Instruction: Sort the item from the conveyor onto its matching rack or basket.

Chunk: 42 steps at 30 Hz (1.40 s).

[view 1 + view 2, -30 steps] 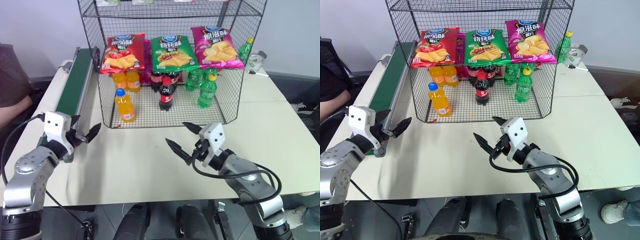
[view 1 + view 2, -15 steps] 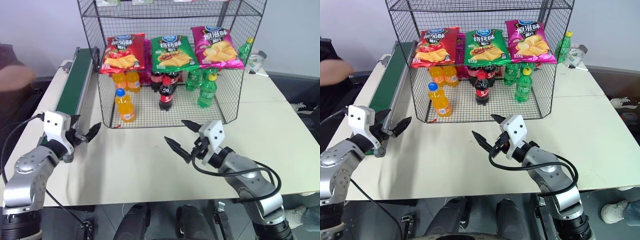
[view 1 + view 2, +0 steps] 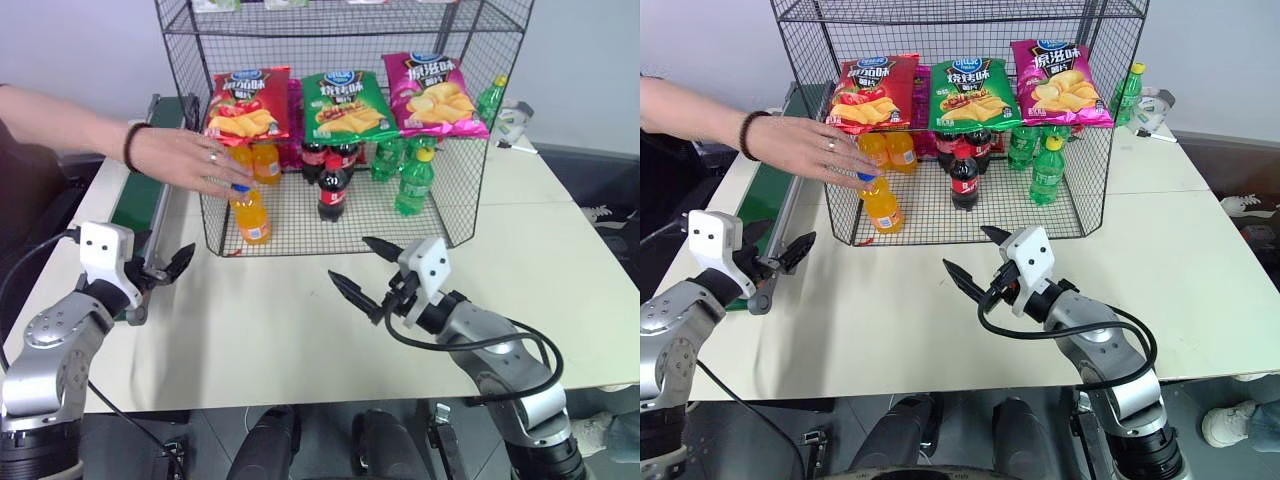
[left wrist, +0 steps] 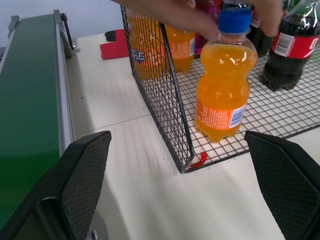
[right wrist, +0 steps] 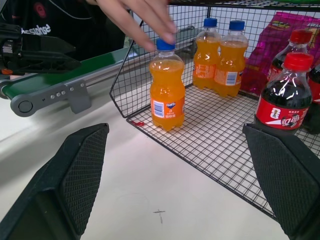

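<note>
Your fingers are spread wide and empty on both the left gripper point(image 3: 168, 270) and right gripper point(image 3: 362, 270). Your orange soda bottle point(image 3: 249, 211) stands upright, blue-capped, at the rack's point(image 3: 460, 170) front left corner, a person's hand point(image 3: 185, 160) touching its cap. Bare desk point(image 3: 270, 320) lies open between grippers; the conveyor point(image 3: 145, 170) runs along the desk's left edge.

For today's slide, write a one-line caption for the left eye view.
A person's hand touches the orange soda bottle's cap in the wire rack, both grippers open: left, right.

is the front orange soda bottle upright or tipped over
Upright: the orange soda bottle stands on the wire rack floor, blue cap up, under a person's hand.
</note>
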Tool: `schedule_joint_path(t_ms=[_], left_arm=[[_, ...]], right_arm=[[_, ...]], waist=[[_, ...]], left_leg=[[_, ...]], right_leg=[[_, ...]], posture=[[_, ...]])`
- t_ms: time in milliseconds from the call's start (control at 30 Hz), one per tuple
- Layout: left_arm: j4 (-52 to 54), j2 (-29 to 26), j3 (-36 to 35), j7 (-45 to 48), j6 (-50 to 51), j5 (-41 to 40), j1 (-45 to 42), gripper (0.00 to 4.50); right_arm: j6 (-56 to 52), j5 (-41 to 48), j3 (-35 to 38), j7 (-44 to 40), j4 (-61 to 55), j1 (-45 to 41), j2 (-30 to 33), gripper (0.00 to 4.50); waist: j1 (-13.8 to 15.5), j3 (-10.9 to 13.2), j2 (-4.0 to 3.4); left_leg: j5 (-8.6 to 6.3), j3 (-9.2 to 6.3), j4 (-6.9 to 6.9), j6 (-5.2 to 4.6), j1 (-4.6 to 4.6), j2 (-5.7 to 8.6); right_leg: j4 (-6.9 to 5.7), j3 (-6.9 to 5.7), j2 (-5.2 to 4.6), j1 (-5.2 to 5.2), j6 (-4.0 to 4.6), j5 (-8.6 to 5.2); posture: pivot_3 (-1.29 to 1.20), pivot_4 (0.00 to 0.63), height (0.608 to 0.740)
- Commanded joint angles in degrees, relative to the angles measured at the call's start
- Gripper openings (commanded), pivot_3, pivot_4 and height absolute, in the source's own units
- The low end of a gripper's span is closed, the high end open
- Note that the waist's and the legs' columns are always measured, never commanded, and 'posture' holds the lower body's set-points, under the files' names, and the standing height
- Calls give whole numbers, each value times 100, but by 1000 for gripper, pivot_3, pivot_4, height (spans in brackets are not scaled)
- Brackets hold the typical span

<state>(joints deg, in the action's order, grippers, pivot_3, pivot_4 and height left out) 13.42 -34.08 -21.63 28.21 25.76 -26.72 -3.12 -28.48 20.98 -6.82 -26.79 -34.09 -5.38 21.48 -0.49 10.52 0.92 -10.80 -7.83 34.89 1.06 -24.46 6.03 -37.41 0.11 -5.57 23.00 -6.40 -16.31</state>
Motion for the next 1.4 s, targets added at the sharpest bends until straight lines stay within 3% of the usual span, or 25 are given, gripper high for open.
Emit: schedule_joint_path(t_ms=[33,700,1167,1400], left_arm=[[46,10,-135,-24,-140,-11,-102,4460],[-187,102,106,116,-164,96,-385,4460],[-215,405,-600,-1031,-151,272,-321,4460],[-394,472,-805,-965,-117,-71,-328,4460]], right_arm=[[24,-20,91,50,-242,-22,47,4500],[37,-34,457,290,-405,351,179,4500],[133,-19,347,64,-243,271,122,4500],[-37,-13,175,173,-380,163,22,4500]], waist=[[0,0,0],[1,0,0],[6,0,1],[3,-1,1]], left_leg=[[0,0,0,0,0,0],[0,1,0,0,0,0],[0,0,0,0,0,0],[0,0,0,0,0,0]], right_leg=[[0,0,0,0,0,0],[0,0,0,0,-2,1],[0,-1,0,-1,-14,7],[0,-2,1,-1,-15,8]], posture=[[0,150,740],[0,150,740],[0,150,740],[0,150,740]])
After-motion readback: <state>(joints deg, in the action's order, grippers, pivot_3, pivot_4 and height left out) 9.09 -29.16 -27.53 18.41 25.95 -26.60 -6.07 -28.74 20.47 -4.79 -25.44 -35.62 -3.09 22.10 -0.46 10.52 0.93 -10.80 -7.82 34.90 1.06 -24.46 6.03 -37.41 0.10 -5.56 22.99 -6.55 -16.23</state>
